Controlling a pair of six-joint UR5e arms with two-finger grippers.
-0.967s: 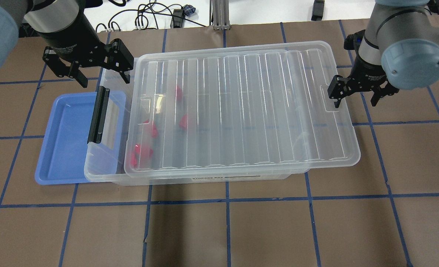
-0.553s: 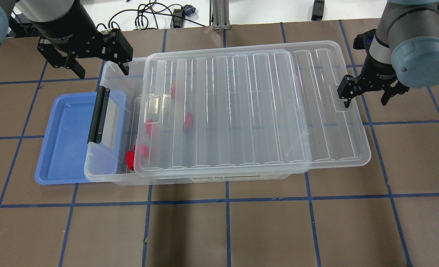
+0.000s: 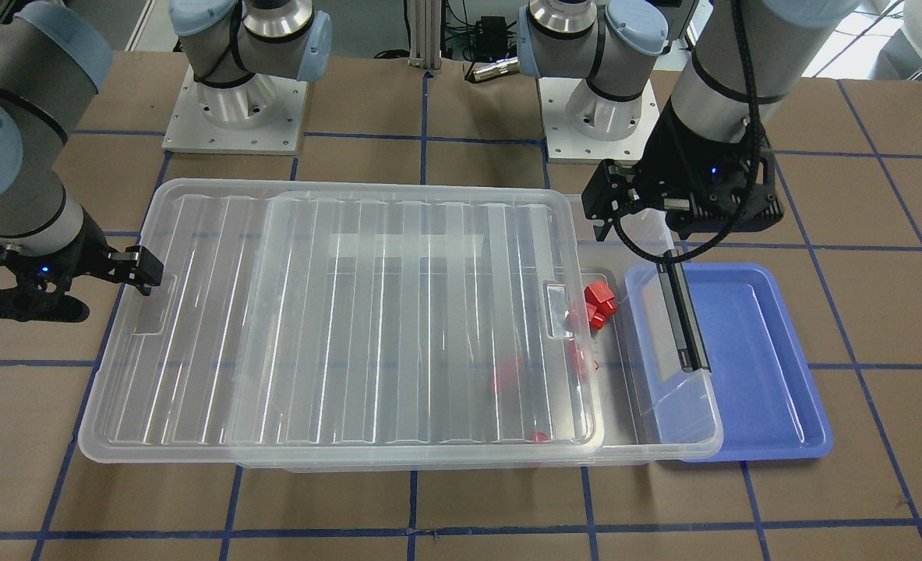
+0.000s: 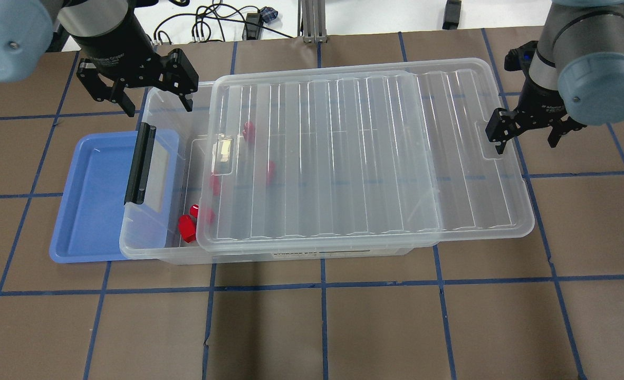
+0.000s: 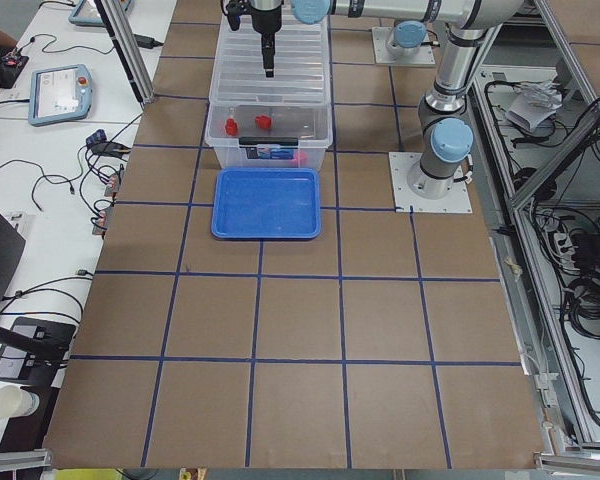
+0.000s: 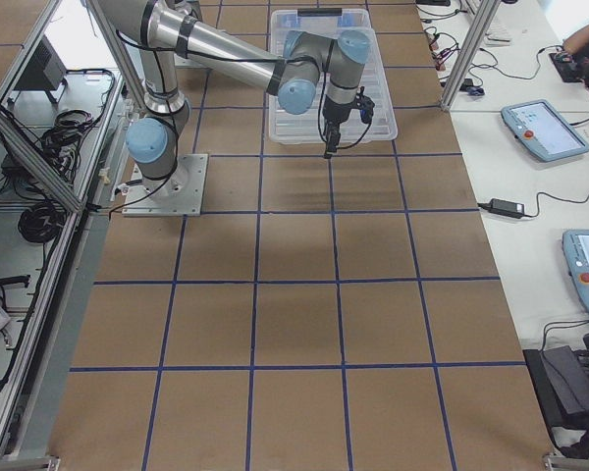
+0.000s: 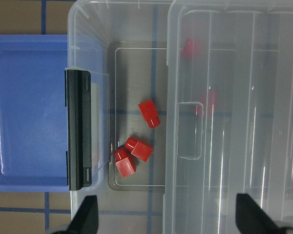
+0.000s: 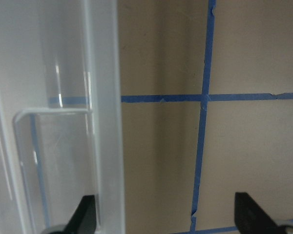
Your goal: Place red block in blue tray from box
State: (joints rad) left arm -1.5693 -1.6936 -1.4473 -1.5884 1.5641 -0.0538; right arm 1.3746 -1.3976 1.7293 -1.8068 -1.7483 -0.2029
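Note:
The clear box (image 4: 156,252) lies across the table's middle. Its ribbed lid (image 4: 364,158) sits shifted right and overhangs the box's right end. This leaves the left end open. Several red blocks lie inside: three uncovered (image 4: 188,227) (image 7: 149,113), others blurred under the lid (image 4: 248,129). The black latch bar (image 4: 140,163) hangs over the blue tray (image 4: 93,200), which is empty and tucked against the box's left end. My left gripper (image 4: 159,110) is open and empty above the box's far left corner. My right gripper (image 4: 526,145) is open, with one finger (image 4: 499,142) at the lid's right-end recess.
Brown table with a blue tape grid. Cables (image 4: 211,24) and a metal post (image 4: 312,21) stand at the far edge. Both robot bases (image 3: 234,109) are on the near side of the box. The lid's rim (image 8: 105,122) runs past my right gripper's left finger.
The lid has slid to the right, uncovering more of the box's left end and three red blocks. My right gripper moved right with it. My left gripper shifted right, over the box's corner.

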